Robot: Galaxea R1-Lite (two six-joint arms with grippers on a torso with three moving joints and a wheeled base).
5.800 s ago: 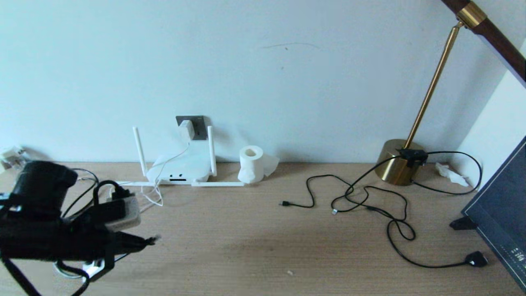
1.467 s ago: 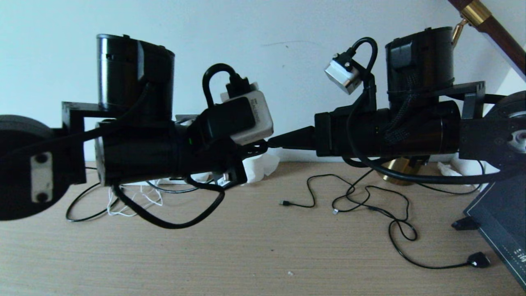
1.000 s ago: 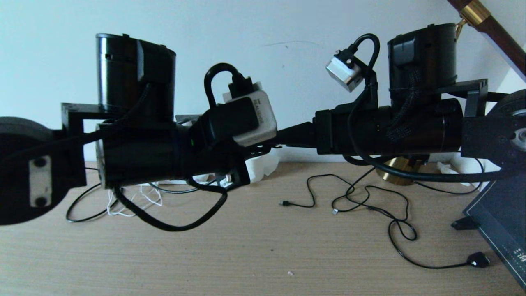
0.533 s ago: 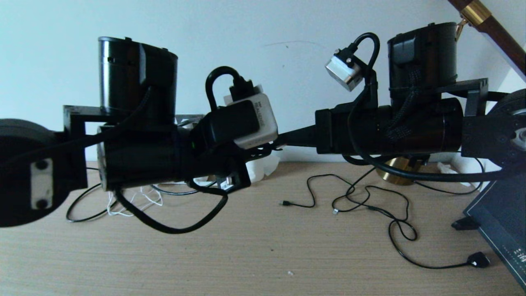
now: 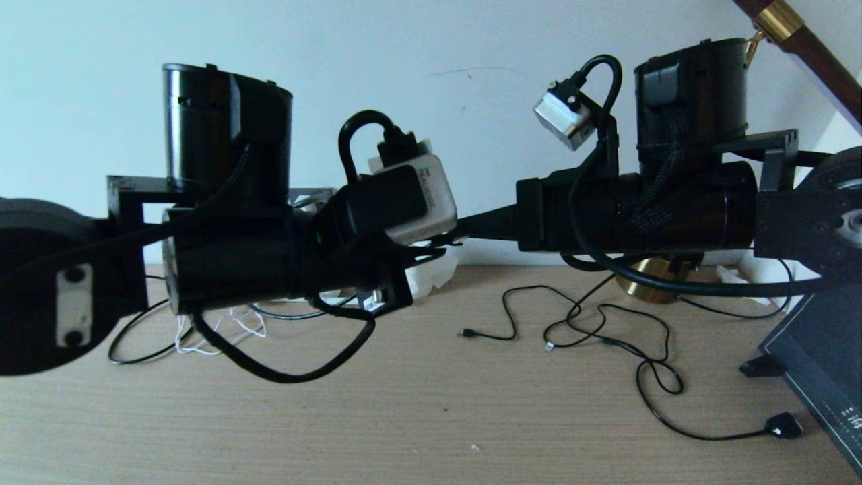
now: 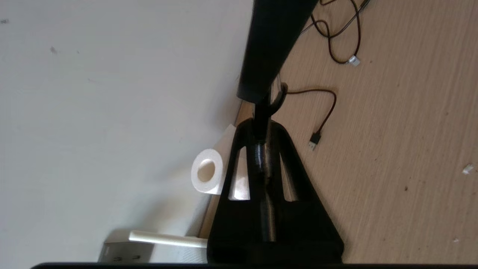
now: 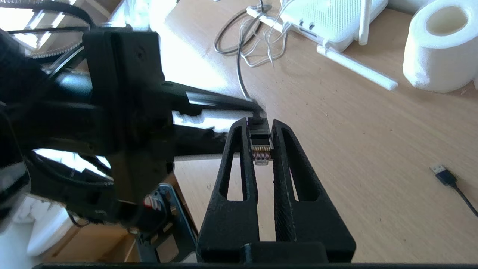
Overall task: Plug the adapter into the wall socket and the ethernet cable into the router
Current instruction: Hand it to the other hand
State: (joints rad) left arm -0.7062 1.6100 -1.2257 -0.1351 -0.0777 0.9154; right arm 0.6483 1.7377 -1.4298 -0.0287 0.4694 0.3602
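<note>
Both arms are raised and meet in mid-air above the desk. My right gripper (image 7: 260, 125) is shut on the ethernet cable's clip plug (image 7: 260, 144), whose gold contacts face the wrist camera. My left gripper (image 6: 261, 125) is shut on the black ethernet cable (image 6: 261, 160) just behind that plug, fingertip to fingertip with the right one (image 5: 452, 237). The cable (image 7: 240, 71) trails down to the desk. The white router (image 7: 328, 22) lies by the wall with its antennas out. My left arm hides the adapter and covers the wall socket (image 5: 320, 194) except for its top edge.
A toilet-paper roll (image 7: 440, 48) stands right of the router. Thin black USB cables (image 5: 606, 330) sprawl across the right of the desk, one plug (image 6: 314, 139) near the middle. A brass lamp base (image 5: 650, 286) and a dark screen (image 5: 825, 364) stand at the right.
5.8 s ago only the left arm showed, low at the left with the plug. Both arms then rose and met. Over the last second the left arm sank slightly.
</note>
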